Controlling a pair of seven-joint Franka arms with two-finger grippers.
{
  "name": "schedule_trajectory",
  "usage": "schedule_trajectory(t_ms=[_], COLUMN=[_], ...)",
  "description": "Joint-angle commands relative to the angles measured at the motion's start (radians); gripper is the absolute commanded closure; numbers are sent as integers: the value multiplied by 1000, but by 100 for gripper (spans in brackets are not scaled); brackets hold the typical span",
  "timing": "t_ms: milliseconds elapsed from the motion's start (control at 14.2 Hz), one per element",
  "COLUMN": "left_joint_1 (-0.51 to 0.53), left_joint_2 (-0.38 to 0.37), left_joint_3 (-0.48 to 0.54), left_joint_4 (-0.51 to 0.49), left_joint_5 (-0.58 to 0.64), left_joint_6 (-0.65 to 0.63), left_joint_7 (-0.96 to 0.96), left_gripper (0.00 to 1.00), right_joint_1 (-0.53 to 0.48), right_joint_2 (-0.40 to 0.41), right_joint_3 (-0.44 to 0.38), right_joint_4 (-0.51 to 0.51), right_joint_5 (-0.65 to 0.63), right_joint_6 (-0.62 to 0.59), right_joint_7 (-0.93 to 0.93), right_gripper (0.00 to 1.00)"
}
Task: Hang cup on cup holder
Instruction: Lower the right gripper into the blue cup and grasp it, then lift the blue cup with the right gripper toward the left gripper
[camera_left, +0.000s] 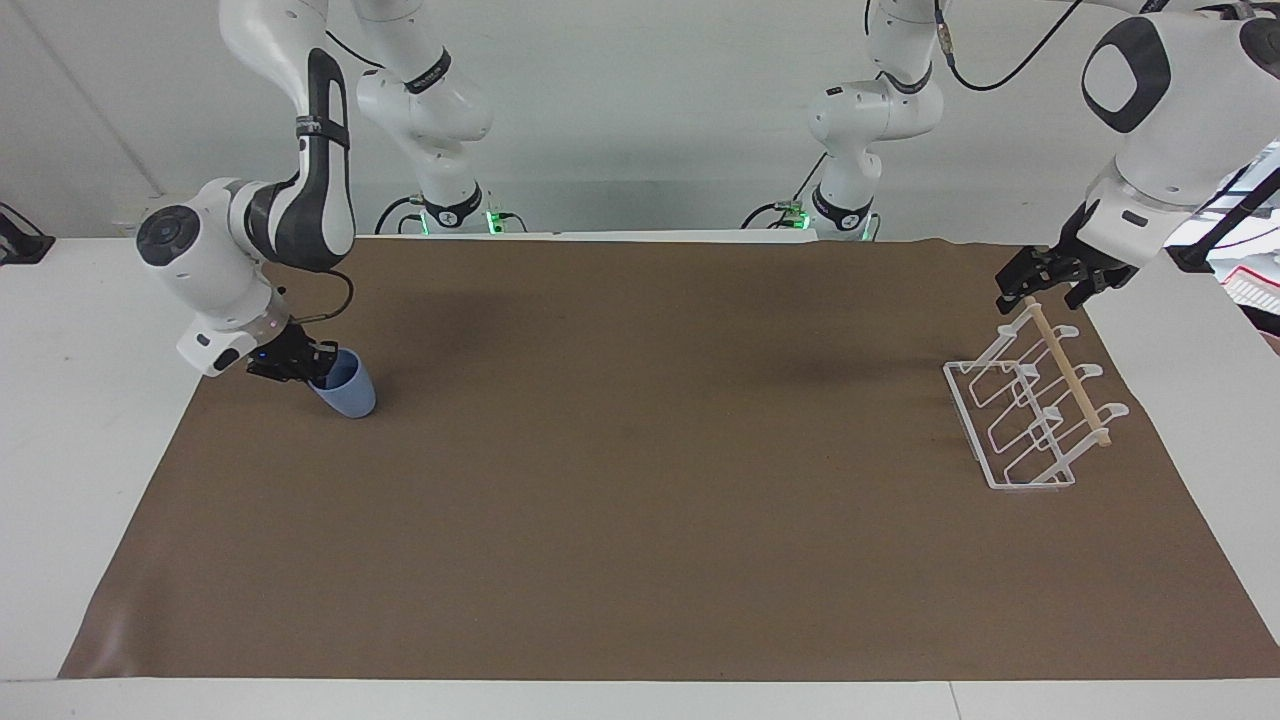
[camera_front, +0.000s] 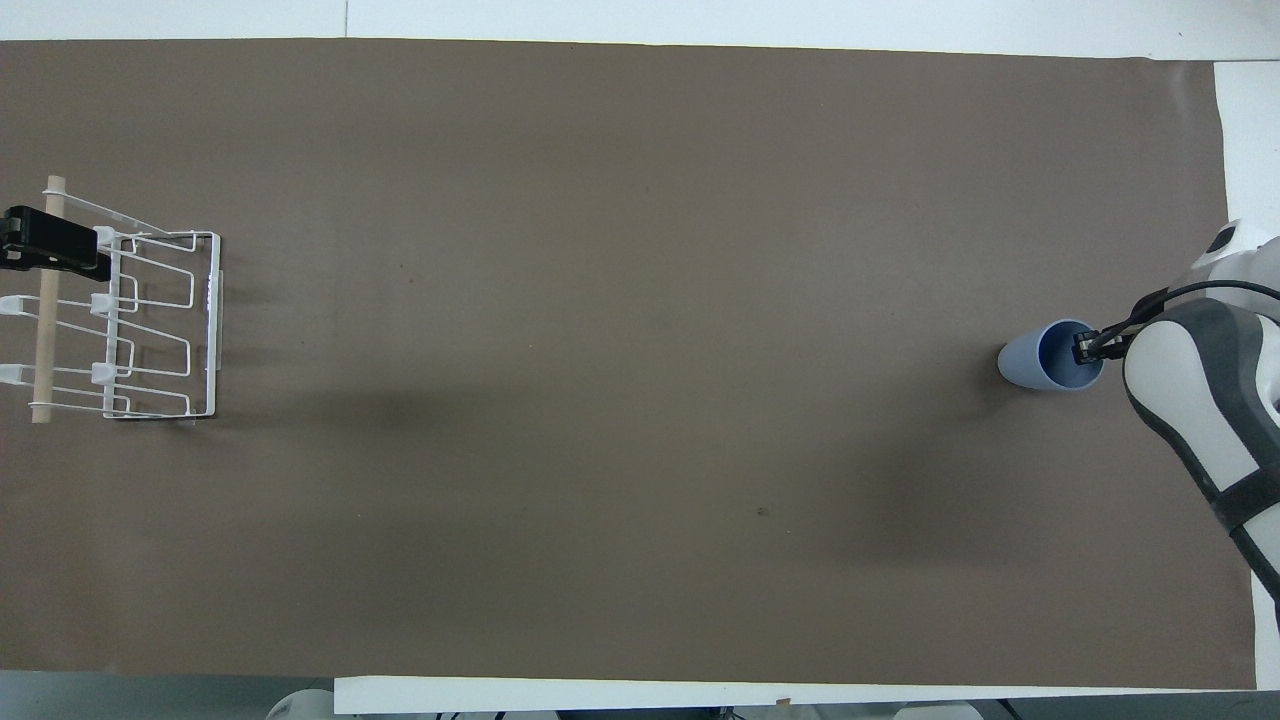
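cup (camera_left: 345, 391): upright on brown mat (camera_left: 640, 500), right arm's end, well apart from cup holder (camera_left: 1030, 405)
right gripper (camera_left: 310, 367): clamped on cup rim
left gripper (camera_left: 1050, 280): above holder, open
progress: grasped; carry and hang left

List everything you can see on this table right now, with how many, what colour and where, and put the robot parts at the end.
cup: one, light blue, upright, on the brown mat at the right arm's end of the table.
cup holder: one, white wire with a light wooden rod across the top, on the mat at the left arm's end.
brown mat: one, covering most of the white table.
right gripper: one, black, at the cup's rim, shut on it.
left gripper: one, black, open in the air above the holder.
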Motion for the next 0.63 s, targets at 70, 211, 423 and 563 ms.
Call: schedule_trajectory(t_ms=[70,211,423,563], left_joint_1=[11,11,11,11], left_joint_2=[-5,-5,-5,-5], left_joint_3=[-6,-6,-6,-6], left_joint_4=[1,1,1,1], left_joint_5=[16,16,16,16], left_joint_6=[2,3,3,3], left_joint_7=[15,15,15,15], left_gripper=[0,0,0,0], right_joint_1=[-6,-7,-4,-2], right_joint_2=[4,-8,-16,-18], right_joint_3=[14,63,93,145], right_joint_4=[100,200,291,283], right_joint_5=[12,64,320,458], right_joint_6=[-124,-290,-438,-451], right_joint_7=[7,2,13,35], right_gripper=[100,100,100,100])
